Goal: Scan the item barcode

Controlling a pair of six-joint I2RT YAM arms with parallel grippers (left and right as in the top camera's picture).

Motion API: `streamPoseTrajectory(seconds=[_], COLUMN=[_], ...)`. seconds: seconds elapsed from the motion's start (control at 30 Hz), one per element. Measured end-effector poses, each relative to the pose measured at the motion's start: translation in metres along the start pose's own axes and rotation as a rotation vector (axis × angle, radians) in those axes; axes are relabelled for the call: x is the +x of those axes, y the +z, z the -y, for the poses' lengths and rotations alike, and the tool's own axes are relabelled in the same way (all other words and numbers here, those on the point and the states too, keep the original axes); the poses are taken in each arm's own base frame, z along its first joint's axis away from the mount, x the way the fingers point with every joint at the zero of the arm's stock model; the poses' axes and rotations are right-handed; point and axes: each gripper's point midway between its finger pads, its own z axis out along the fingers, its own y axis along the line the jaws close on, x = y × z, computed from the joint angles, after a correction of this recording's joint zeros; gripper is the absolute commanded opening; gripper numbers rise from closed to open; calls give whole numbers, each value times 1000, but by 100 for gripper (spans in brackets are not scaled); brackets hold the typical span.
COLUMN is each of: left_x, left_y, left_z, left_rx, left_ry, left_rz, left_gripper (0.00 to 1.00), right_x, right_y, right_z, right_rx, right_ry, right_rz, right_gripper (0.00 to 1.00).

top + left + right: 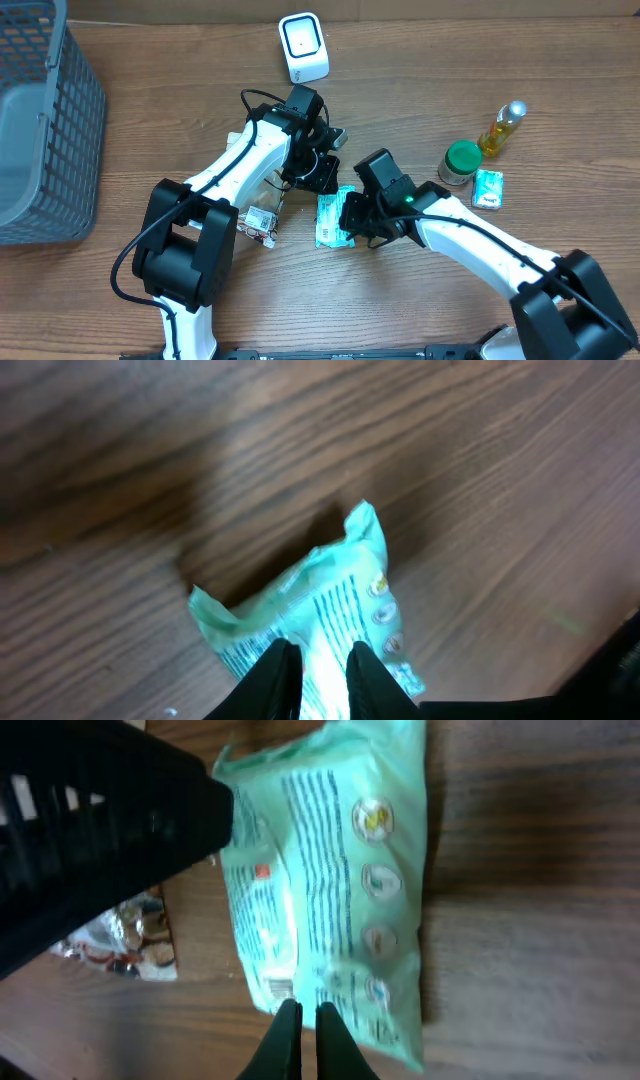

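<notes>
The item is a mint-green flat packet (331, 220) lying on the wooden table between the two arms. My left gripper (325, 180) is at its far end; in the left wrist view my left gripper (322, 655) is part open at the packet (330, 590), whose film shows between the two fingers. My right gripper (352, 215) is at the packet's right side. In the right wrist view my right gripper (308, 1012) is shut, its tips at the near edge of the packet (340, 870), beside a small barcode (280, 987). The white scanner (303, 47) stands at the back.
A grey mesh basket (45, 130) fills the left edge. A small snack packet (260, 225) lies left of the item. On the right are a green-lidded jar (461, 163), a yellow bottle (502, 128) and a small green pack (488, 188).
</notes>
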Motion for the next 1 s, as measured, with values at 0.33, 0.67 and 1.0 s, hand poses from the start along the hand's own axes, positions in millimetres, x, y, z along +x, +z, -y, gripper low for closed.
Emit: streamPoseTrajectory(seconds=[0.33,0.67,1.0], left_x=[3,4,2], left_y=[9,25,25], left_z=[-11,-21,-27], left_rx=[-33,-47,-93], left_ry=[3,17,23], left_rz=[8,44,53], left_gripper=[21,20,9], right_x=[-3,0,0], right_y=[17,28,29], right_z=[13,21,21], right_rx=[54,81,82], right_ry=[27,82,108], right_rz=[-2,-25,-28], right_gripper=[4,4,4])
